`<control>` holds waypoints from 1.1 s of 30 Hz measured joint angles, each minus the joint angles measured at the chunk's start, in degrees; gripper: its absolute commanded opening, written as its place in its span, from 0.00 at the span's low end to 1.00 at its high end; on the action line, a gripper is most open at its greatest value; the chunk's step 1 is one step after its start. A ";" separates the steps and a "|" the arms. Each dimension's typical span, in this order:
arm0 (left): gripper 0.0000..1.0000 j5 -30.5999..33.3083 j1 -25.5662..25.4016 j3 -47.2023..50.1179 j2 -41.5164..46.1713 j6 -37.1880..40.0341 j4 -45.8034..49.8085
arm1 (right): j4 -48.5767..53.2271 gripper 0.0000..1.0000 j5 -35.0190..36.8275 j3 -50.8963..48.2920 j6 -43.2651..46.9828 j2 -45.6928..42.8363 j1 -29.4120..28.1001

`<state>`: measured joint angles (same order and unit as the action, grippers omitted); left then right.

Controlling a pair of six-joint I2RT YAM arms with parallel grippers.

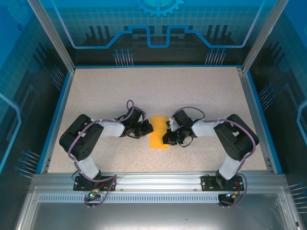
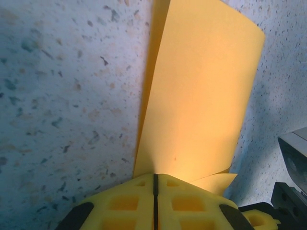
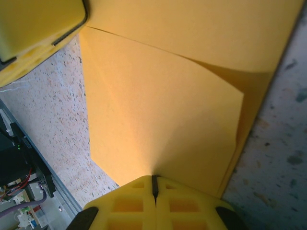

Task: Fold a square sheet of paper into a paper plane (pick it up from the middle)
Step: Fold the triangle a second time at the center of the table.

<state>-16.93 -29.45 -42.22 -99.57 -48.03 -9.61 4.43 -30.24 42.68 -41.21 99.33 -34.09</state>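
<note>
- Speckled beige table (image 1: 105,96), matte with a stone-like pattern, enclosed by blue translucent panels (image 1: 158,28) printed with circuit-style lines.
- Orange-yellow sheet of paper (image 1: 159,134), thin and smooth, folded into a narrow two-layer strip, lies between both grippers; its top layer bows upward.
- Left gripper (image 2: 155,179): yellow ribbed fingers (image 2: 124,203) pressed together, just over the sheet's edge nearest it.
- Right gripper (image 3: 154,181): likewise closed, pinching the opposite edge.
</note>
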 measured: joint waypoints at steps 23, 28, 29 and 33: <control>0.11 -4.63 -5.33 0.07 5.42 -3.06 0.90 | -0.04 0.01 -0.02 0.00 -0.42 0.00 0.00; 0.09 -5.20 -6.27 0.07 1.46 -4.04 -0.26 | -0.04 0.01 -0.02 0.00 -0.42 0.00 0.00; 0.09 -5.22 -6.32 0.07 0.81 -4.13 -0.33 | -0.04 0.01 0.00 0.00 -0.42 0.00 0.00; 0.06 -5.18 -6.29 0.07 -1.20 -4.11 -0.87 | -0.04 0.01 -0.04 0.00 -0.42 0.07 0.02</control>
<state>-22.11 -35.75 -42.15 -100.77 -52.14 -10.48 4.38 -30.28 42.68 -41.63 99.39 -34.06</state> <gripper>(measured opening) 0.077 0.043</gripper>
